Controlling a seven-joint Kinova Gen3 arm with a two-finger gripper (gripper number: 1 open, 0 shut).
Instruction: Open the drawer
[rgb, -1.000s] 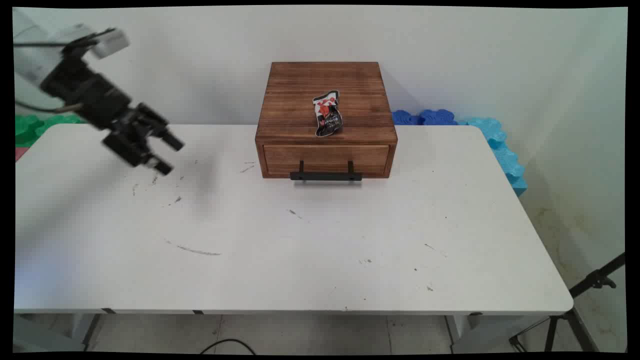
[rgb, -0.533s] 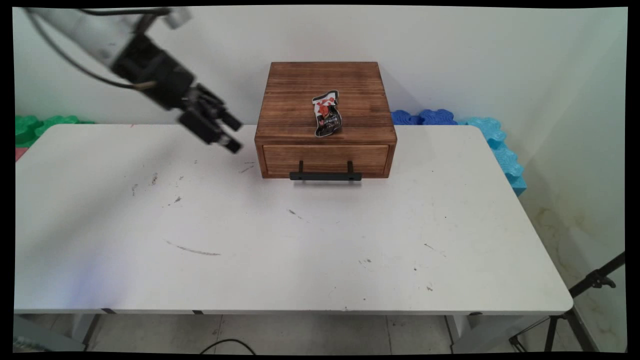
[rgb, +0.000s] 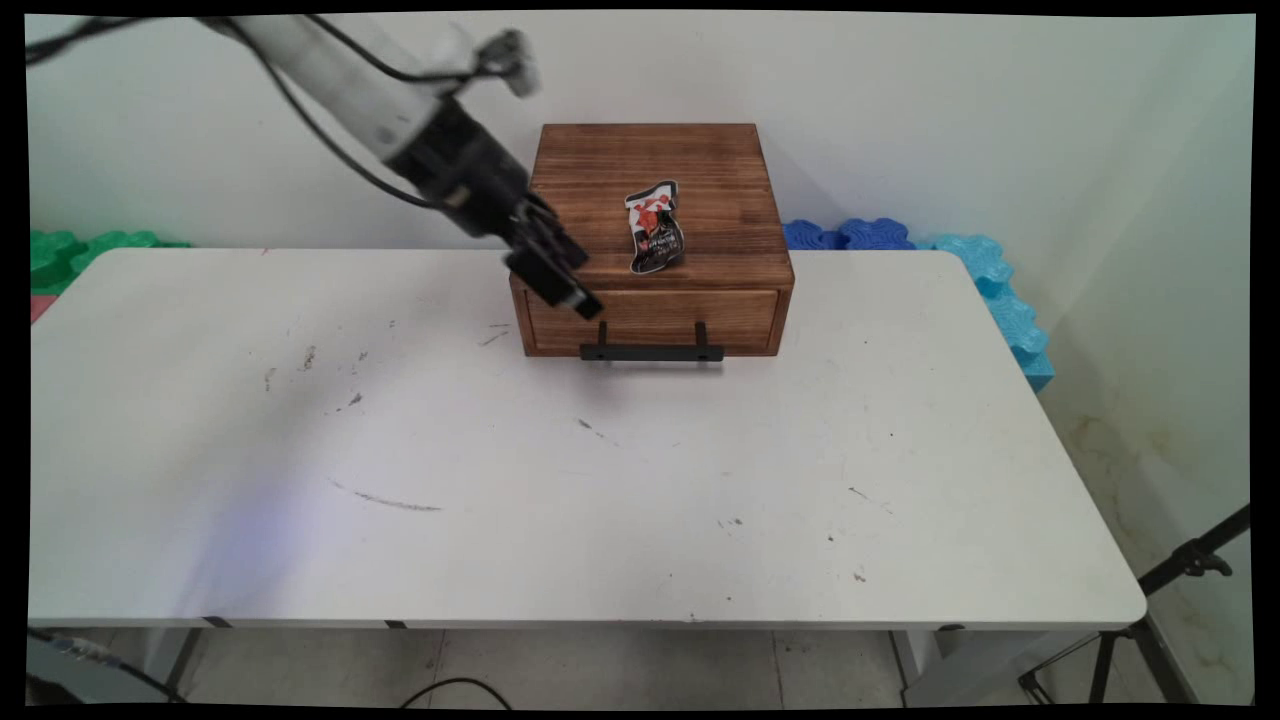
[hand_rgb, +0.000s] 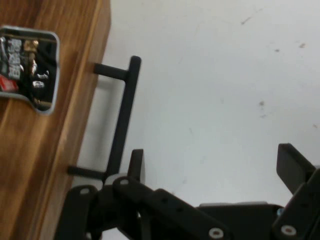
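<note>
Hovering with fingers spread, the gripper (rgb: 572, 282) nears the seemingly closed wooden drawer box (rgb: 652, 240), a crumpled packet (rgb: 654, 227) on top.

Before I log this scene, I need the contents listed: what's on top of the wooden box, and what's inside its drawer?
A crumpled snack packet lies on top of the wooden box. The drawer is shut, so its inside is hidden.

The scuffed white surface (rgb: 600, 480) carries a wooden drawer box (rgb: 652, 240) at its far middle edge.
</note>
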